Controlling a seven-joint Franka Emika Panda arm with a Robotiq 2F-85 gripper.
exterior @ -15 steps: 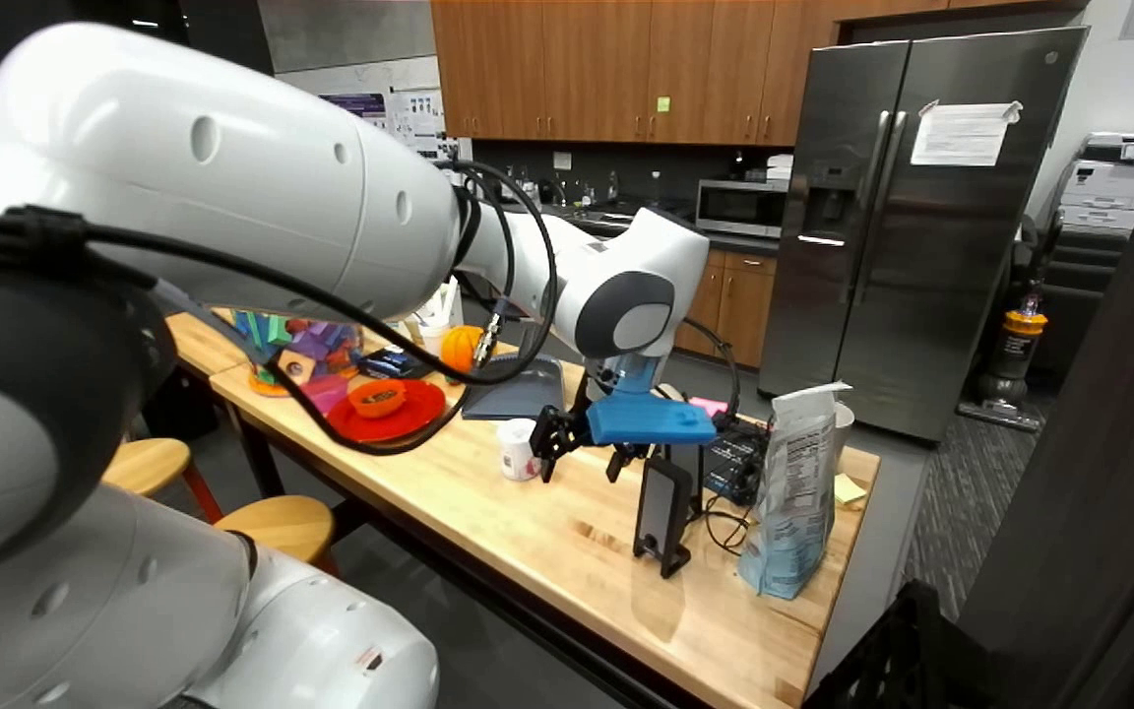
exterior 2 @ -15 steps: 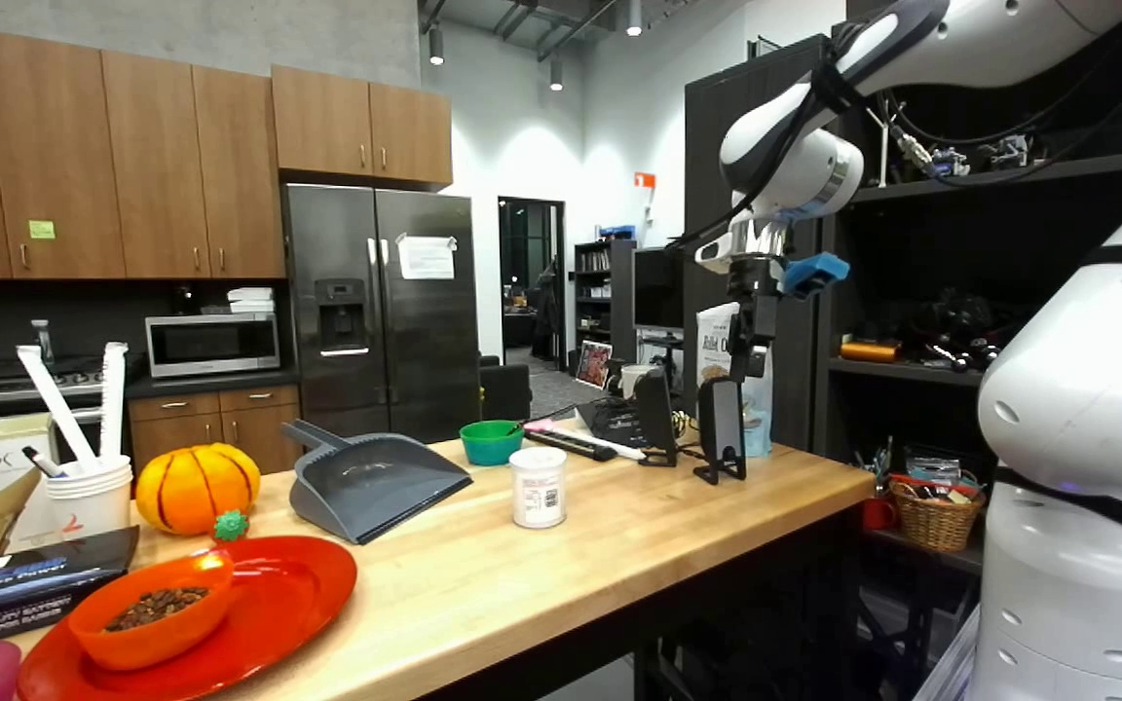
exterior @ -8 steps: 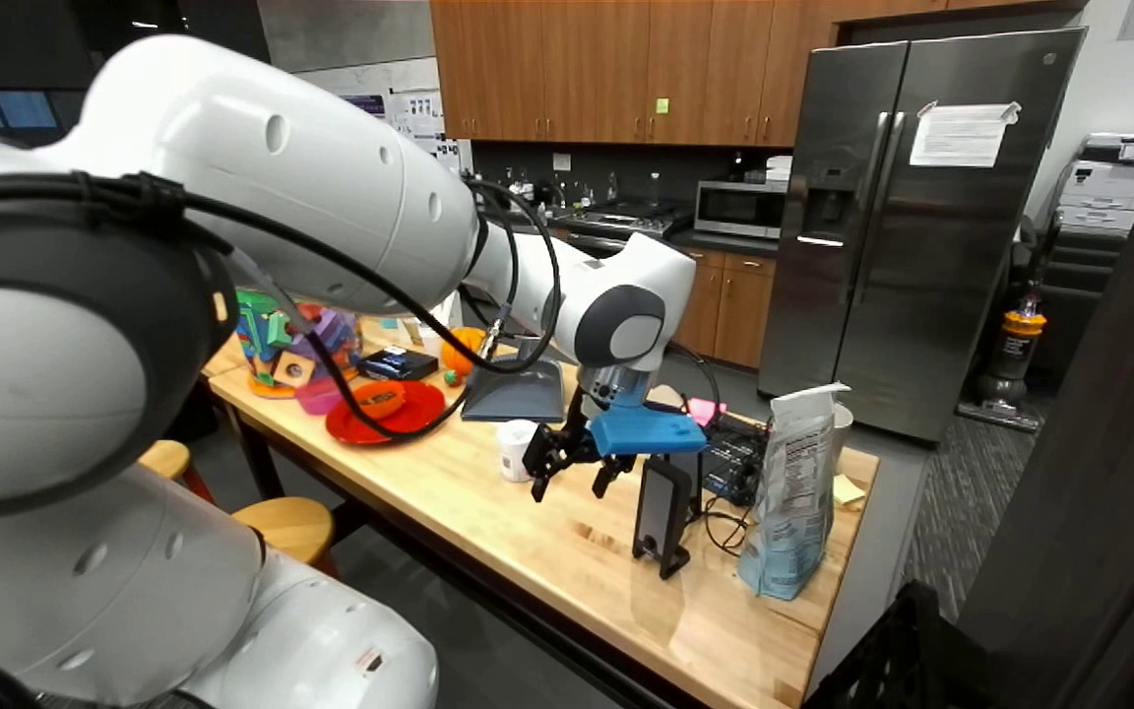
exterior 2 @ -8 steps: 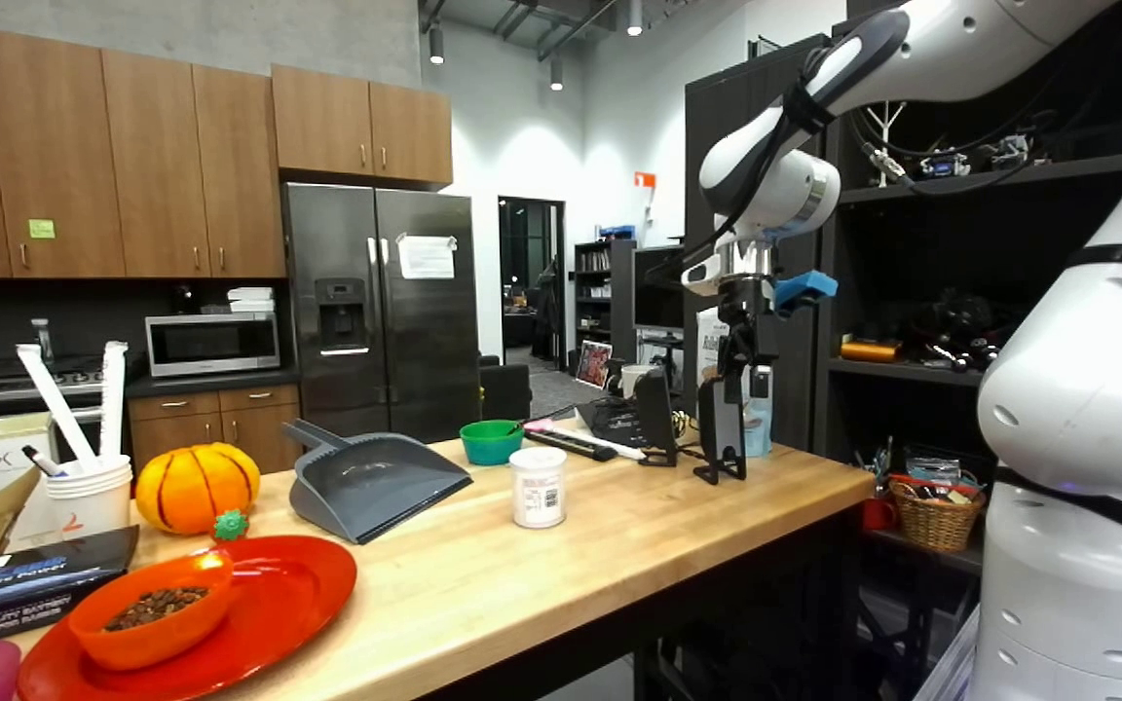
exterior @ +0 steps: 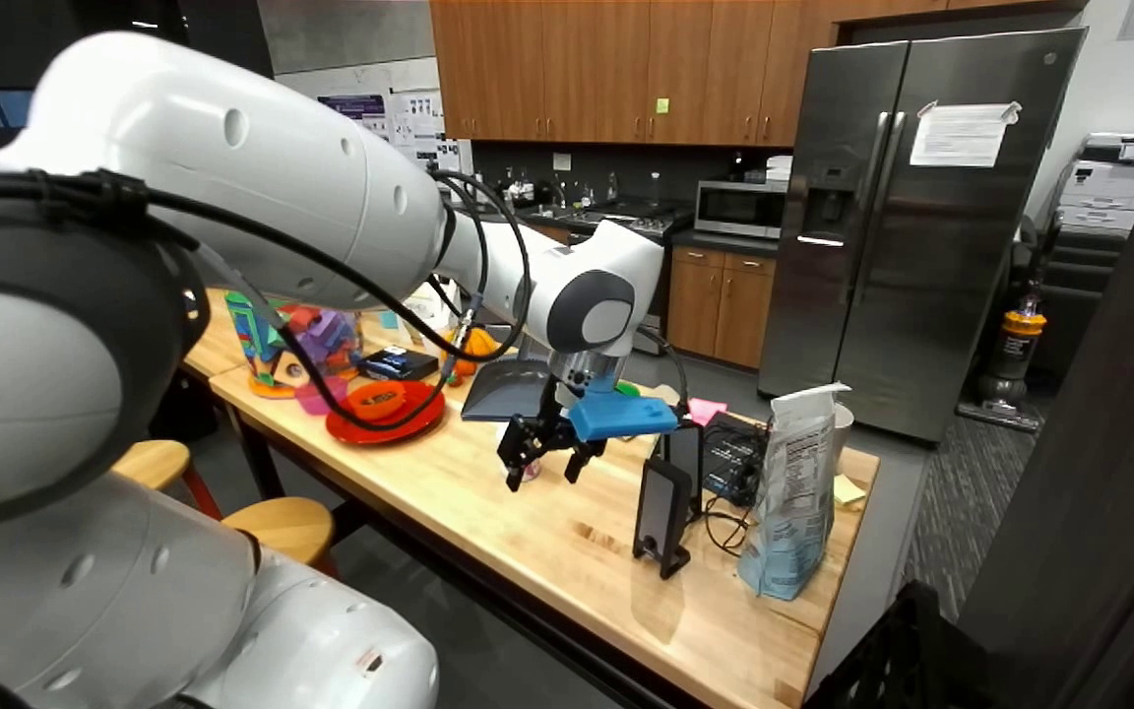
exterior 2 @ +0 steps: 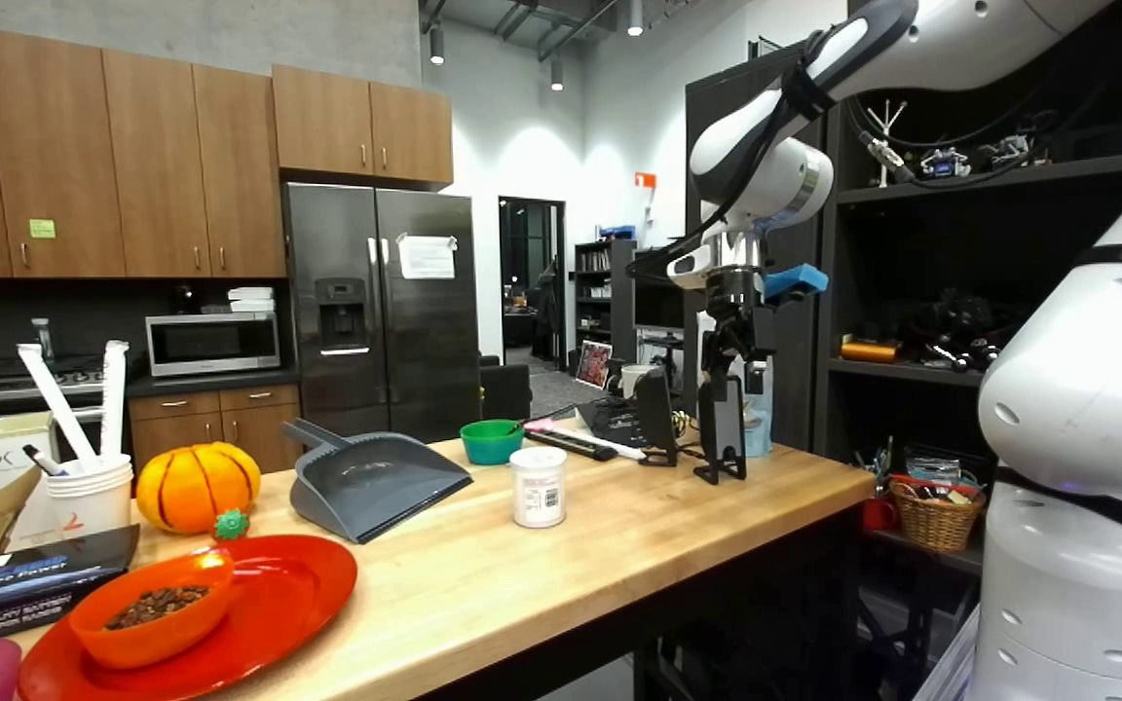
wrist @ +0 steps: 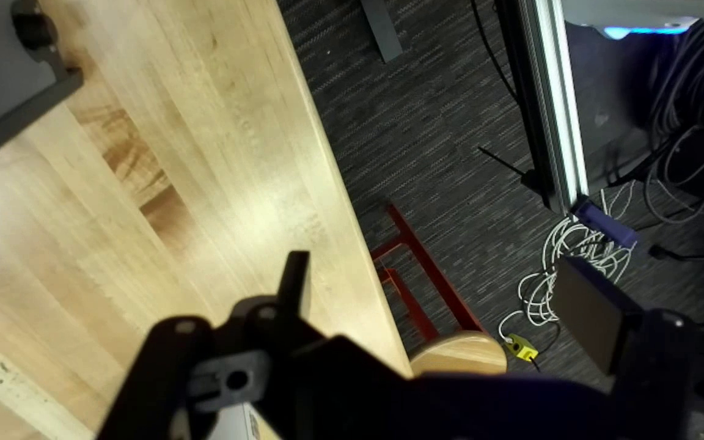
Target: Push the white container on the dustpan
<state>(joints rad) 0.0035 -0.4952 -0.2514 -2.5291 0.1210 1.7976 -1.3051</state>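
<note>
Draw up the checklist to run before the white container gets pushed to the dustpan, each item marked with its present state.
1. White container upright on the table: ok.
2. Dustpan lip turned toward the container: ok.
3. Green bowl off to the side of the line between them: ok.
4. End effector holding nothing: ok, it is open.
5. End effector touching the container: not ok, a gap shows in an exterior view.
6. Container full or empty: cannot tell from these views.

White container (exterior 2: 539, 489) upright, seemingly apart from grey dustpan (exterior 2: 374, 477).
</note>
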